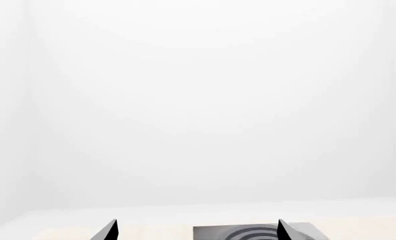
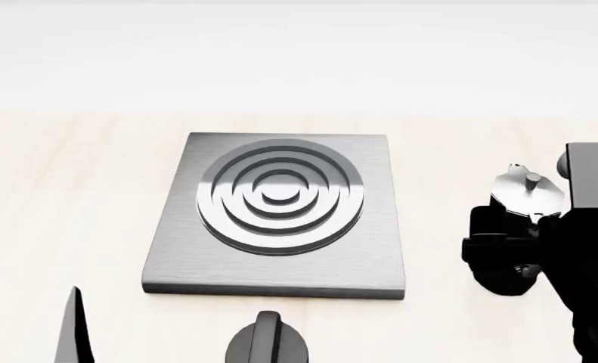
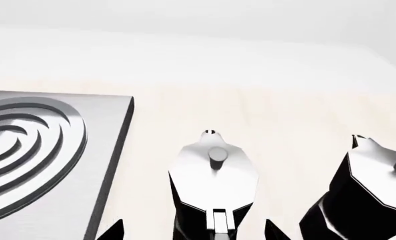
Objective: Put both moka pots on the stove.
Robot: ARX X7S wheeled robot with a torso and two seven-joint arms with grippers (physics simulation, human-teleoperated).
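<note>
The stove is a square brushed-grey plate with dark concentric rings, lying on the pale wooden table. It also shows in the right wrist view and the left wrist view. One moka pot, black with a silvery lid and knob, stands right of the stove. My right gripper is open, one fingertip on each side of this pot's body. The second moka pot stands close beside the first. The head view shows one pot's lid and base, the rest behind my right arm. My left gripper is open and empty, short of the stove.
A round black knob sits on the table just in front of the stove's near edge. My right arm fills the right edge of the head view. The table ends at a white wall behind.
</note>
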